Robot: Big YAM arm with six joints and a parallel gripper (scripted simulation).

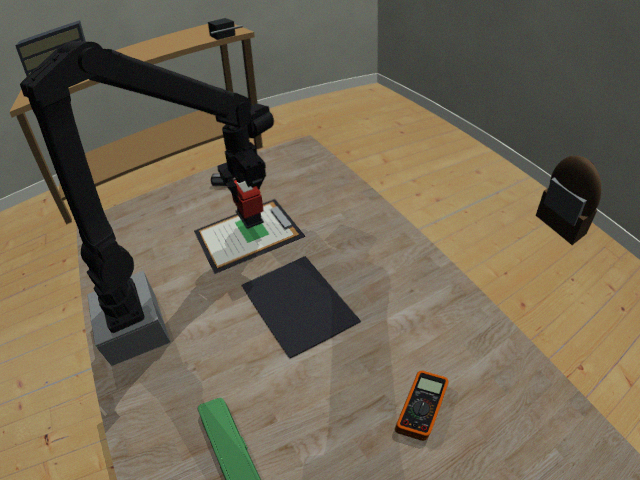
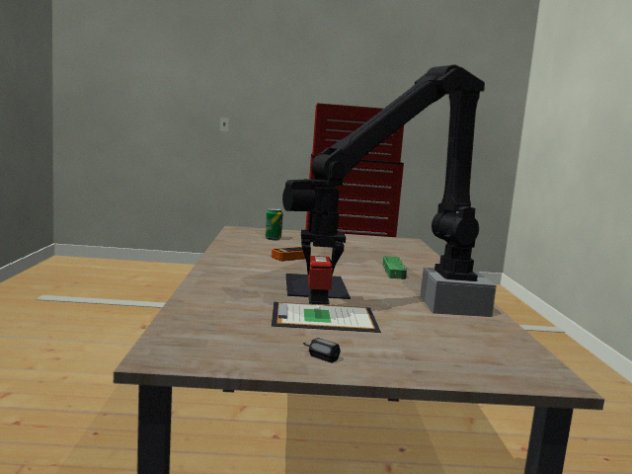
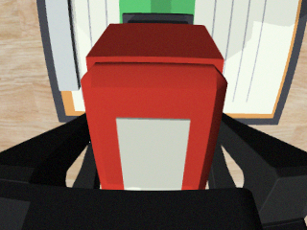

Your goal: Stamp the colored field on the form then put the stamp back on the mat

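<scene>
My gripper (image 1: 247,192) is shut on the red stamp (image 1: 249,203), which has a white top and a dark base. It holds the stamp upright a little above the form (image 1: 248,237) on its clipboard, over the green field (image 1: 253,229). In the exterior view the stamp (image 2: 320,277) hangs just above the form (image 2: 326,316) and its green field (image 2: 317,313). In the wrist view the stamp (image 3: 153,111) fills the middle, with the green field (image 3: 156,7) partly hidden behind its far edge. The dark mat (image 1: 299,304) lies empty on the table beside the form.
An orange multimeter (image 1: 422,404) and a green case (image 1: 227,439) lie near the table's front. A small black cylinder (image 2: 324,350) lies close to the form. A green can (image 2: 274,223) stands at the table's far end. The arm's grey base (image 1: 126,320) stands at the table's left.
</scene>
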